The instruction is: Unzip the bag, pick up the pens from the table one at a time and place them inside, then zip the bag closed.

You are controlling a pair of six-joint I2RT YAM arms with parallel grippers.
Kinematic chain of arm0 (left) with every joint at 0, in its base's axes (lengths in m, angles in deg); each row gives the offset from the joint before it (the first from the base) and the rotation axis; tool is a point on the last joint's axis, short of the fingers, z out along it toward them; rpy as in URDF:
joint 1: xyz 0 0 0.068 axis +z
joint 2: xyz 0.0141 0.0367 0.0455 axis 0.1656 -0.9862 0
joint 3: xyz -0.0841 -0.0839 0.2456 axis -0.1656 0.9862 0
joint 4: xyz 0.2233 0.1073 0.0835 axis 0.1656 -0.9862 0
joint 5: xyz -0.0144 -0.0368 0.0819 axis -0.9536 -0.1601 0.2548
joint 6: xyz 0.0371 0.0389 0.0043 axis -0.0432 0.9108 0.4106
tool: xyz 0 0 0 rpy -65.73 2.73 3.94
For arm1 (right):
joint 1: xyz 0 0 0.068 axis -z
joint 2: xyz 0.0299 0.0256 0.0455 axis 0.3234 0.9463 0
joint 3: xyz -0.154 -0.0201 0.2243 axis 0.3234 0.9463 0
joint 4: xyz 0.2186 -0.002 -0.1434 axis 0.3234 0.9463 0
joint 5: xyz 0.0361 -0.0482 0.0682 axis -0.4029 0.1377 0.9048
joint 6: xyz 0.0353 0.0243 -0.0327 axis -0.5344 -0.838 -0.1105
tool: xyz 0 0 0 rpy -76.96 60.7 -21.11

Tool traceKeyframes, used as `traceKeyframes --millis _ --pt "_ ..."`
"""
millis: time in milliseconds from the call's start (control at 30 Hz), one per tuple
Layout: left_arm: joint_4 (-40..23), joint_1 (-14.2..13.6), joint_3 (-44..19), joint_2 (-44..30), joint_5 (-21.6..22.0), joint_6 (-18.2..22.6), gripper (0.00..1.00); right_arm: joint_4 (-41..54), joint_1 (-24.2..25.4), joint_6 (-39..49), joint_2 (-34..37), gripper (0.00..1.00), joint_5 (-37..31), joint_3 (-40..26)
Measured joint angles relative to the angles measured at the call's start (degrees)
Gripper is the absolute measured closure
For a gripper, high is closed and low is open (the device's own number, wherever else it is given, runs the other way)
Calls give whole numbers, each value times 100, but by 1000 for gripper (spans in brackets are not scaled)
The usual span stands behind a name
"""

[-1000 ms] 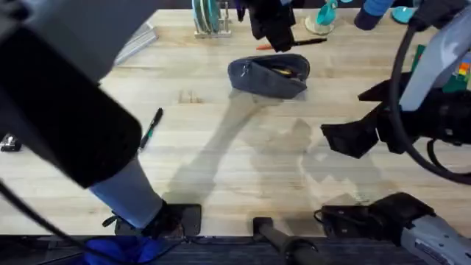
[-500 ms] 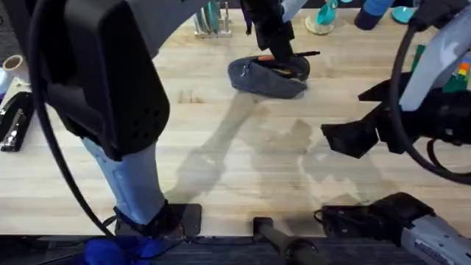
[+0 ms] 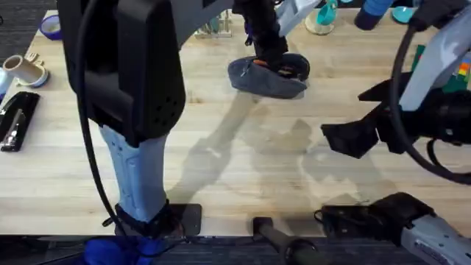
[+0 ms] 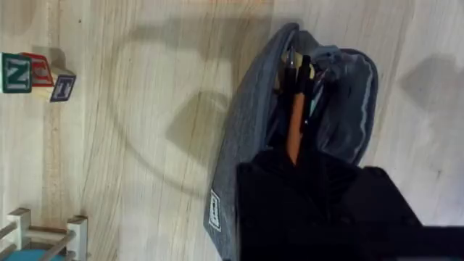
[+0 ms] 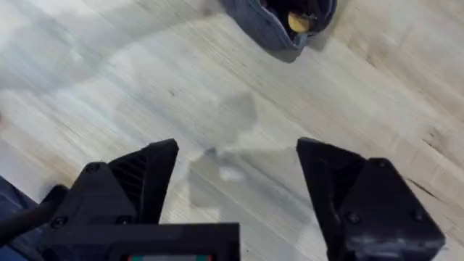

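Left arm [image 3: 136, 88]: black housing, pale grey-blue link, black cable. Right gripper [image 5: 235, 181]: chunky black fingers (angular, matte).

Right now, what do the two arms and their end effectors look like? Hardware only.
Left arm: matte black boxy upper housing over a pale blue-grey lower link, with a black cable looping alongside. Right arm: light grey link and black joint housings, with a black cable arcing over. Right end effector: two chunky, angular black fingers with faceted edges. Left end effector: black, blocky.
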Motion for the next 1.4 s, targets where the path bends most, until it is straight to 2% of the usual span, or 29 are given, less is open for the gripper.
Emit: traceKeyframes --millis 933,1400 --pt "176 0 0 2 22 0 960 0 0 0 0 5 1 0" --pt "210 0 0 2 22 250 960 0 0 0 0 5 0 0"
